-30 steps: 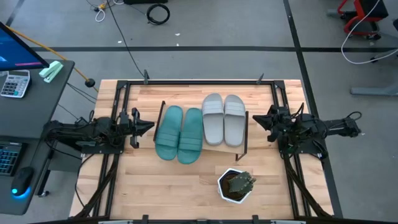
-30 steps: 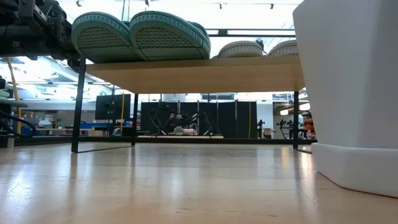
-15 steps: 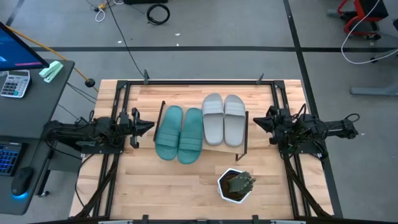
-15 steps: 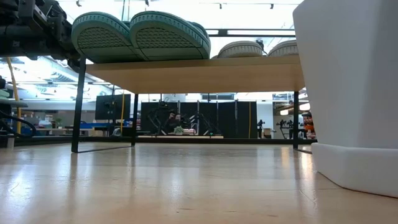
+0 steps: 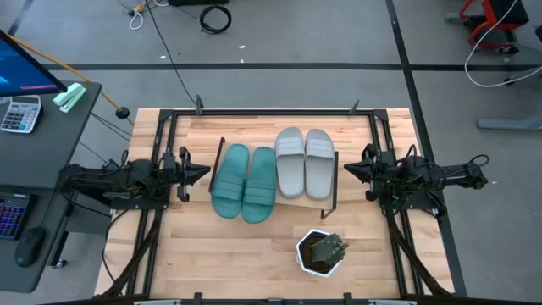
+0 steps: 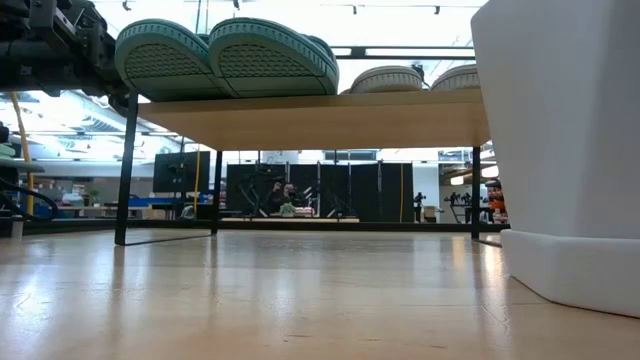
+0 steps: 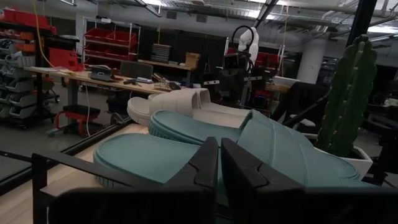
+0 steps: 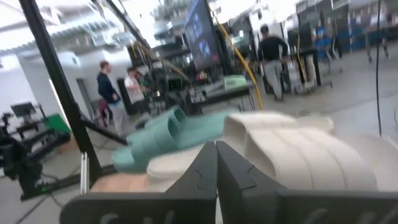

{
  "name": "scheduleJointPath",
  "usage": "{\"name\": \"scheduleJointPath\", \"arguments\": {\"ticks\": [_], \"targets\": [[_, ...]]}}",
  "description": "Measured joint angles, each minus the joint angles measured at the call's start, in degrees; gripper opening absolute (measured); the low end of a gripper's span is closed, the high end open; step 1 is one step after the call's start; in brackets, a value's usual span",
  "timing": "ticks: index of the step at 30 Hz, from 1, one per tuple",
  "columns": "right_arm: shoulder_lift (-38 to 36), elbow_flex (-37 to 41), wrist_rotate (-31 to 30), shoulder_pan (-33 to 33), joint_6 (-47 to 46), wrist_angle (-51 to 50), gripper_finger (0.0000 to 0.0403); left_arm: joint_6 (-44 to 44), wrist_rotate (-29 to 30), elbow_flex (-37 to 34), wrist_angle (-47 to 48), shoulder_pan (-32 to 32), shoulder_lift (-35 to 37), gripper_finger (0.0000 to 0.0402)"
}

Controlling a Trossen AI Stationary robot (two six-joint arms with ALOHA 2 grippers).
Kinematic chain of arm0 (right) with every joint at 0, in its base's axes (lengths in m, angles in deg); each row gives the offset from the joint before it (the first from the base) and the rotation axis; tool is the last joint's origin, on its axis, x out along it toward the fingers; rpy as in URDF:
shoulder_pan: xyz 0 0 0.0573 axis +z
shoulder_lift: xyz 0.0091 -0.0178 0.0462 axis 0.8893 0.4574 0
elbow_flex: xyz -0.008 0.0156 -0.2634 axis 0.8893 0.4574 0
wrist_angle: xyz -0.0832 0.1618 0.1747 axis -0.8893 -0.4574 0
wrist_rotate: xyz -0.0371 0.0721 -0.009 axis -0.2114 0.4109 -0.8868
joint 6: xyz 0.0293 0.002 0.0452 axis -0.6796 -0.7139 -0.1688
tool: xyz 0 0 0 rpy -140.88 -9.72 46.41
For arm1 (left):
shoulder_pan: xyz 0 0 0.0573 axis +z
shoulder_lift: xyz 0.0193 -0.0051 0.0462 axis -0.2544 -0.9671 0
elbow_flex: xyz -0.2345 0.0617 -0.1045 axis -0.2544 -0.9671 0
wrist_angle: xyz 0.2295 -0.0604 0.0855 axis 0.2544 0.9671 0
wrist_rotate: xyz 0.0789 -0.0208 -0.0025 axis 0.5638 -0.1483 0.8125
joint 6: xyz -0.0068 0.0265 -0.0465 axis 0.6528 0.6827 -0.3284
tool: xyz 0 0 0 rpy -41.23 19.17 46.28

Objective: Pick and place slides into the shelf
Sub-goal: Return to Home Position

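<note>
Two teal slides (image 5: pixel 245 182) (image 6: pixel 230 55) and two light grey slides (image 5: pixel 304 161) (image 6: pixel 390 78) lie side by side, soles down, on the shelf's light-wood board (image 5: pixel 290 203) (image 6: pixel 320 115). The board stands on thin black legs (image 6: pixel 125 170). My left gripper (image 5: pixel 205 172) (image 7: pixel 219 163) is shut and empty, level, just left of the teal pair. My right gripper (image 5: pixel 345 169) (image 8: pixel 216 163) is shut and empty, just right of the grey pair. The left wrist view shows the teal slides (image 7: pixel 186 146) close ahead, and the right wrist view shows the grey slides (image 8: pixel 292 155).
A white hexagonal pot with a cactus (image 5: pixel 322 252) (image 6: pixel 560 150) stands on the table near its near edge, in front of the shelf's right half. A black frame (image 5: pixel 271 111) runs round the tabletop. Bare tabletop (image 5: pixel 220 254) lies in front of the shelf's left half.
My right gripper has shifted slightly toward the table's near edge beside the shelf's right end, staying shut. The slides and the shelf have not moved.
</note>
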Motion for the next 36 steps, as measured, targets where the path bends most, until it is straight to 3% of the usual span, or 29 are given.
{"name": "scheduleJointPath", "arguments": {"ticks": [8,19,26,36], "targets": [[0.0,5.0,0.9,0.0,1.5,11.5,0.0000,0.0,0.0,0.0,0.0,0.0,0.0,0.0033],[0.0,5.3,3.4,0.0,6.6,9.9,0.0000,0.1,0.0,0.0,0.0,0.0,0.0,0.0024],[0.0,5.3,4.4,0.0,8.4,2.0,0.0000,0.0,0.0,0.0,0.0,0.0,0.0,0.0031],[0.0,5.3,5.4,0.0,10.4,1.4,0.0002,0.1,0.0,0.0,0.0,0.0,0.0,0.0036]]}}
